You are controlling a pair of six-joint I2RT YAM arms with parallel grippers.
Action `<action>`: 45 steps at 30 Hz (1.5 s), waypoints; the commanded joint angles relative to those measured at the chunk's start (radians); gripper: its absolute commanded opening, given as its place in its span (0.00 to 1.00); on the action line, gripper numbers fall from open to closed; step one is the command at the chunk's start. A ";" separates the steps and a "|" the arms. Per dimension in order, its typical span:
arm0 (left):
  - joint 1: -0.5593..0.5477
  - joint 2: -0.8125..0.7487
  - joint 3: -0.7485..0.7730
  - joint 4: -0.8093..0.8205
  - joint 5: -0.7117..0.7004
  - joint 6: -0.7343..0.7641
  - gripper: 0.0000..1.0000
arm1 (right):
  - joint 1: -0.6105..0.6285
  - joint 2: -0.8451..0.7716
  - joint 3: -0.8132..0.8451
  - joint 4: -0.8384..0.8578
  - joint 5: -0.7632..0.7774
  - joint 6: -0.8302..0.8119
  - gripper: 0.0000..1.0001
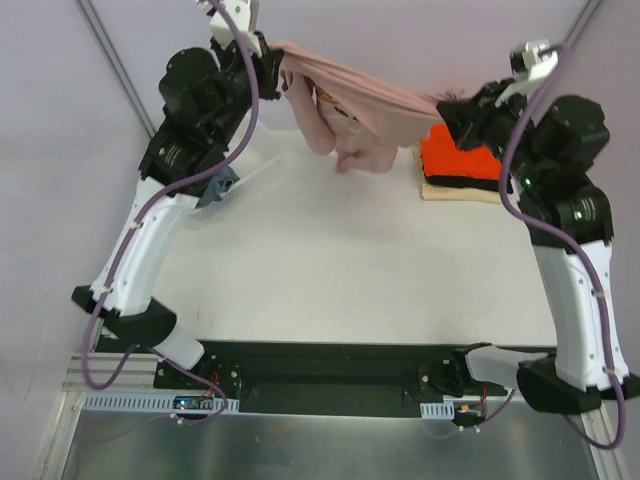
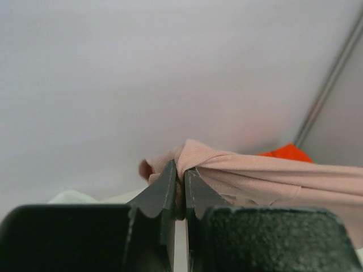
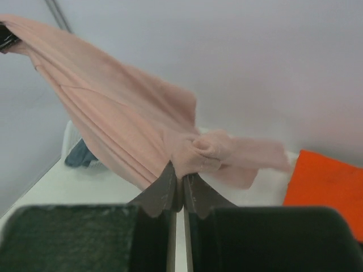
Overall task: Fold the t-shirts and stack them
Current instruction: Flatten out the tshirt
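Currently the pink shirt hangs stretched in the air over the far side of the table, with bunched cloth sagging from its middle. The left gripper pinches one end, fingers closed tight on the cloth, and the right gripper clamps the other end likewise. An orange shirt lies folded on a cream shirt at the far right, near the right gripper.
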 commanded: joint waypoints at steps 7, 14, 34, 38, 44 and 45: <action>0.029 -0.664 -1.167 0.040 -0.393 -0.354 0.15 | 0.120 -0.423 -0.897 0.079 -0.379 0.400 0.15; 0.035 -0.877 -1.480 -0.187 -0.389 -0.661 0.99 | 0.417 -0.179 -0.943 -0.071 -0.235 0.335 0.37; -0.036 -0.334 -1.411 -0.122 0.222 -0.821 0.99 | -0.086 0.173 -0.708 -0.083 0.014 0.260 0.96; -0.033 -0.240 -1.417 -0.046 0.236 -0.820 0.99 | -0.098 0.378 -0.595 -0.071 0.026 0.273 0.97; 0.019 -0.119 -1.414 -0.034 0.205 -0.801 0.99 | -0.098 0.612 -0.458 -0.072 0.007 0.313 0.97; 0.035 -0.110 -1.417 -0.034 0.205 -0.801 0.99 | -0.100 0.625 -0.453 -0.074 0.006 0.316 0.97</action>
